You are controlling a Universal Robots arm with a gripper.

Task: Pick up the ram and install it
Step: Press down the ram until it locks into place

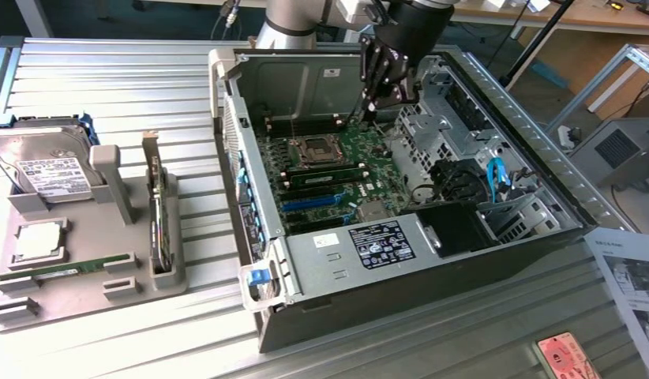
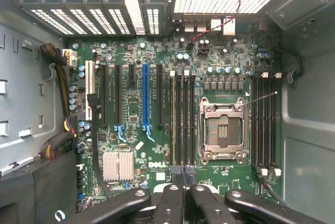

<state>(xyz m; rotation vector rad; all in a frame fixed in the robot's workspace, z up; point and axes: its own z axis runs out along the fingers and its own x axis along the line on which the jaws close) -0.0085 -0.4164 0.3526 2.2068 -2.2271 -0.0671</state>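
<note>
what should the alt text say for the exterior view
A robot arm's black gripper, fingers shut, reaches into an open grey metal computer case above its green motherboard. At the exterior view's left, a grey plastic tray holds a silver hard drive and a long, thin green ram stick.

Case (image 1: pixel 335 254) open on top, fingers (image 2: pixel 171 205) inside above motherboard (image 1: pixel 340 150), drive cage (image 1: pixel 440 130) and cables (image 1: pixel 497 178) crowding one side
</note>
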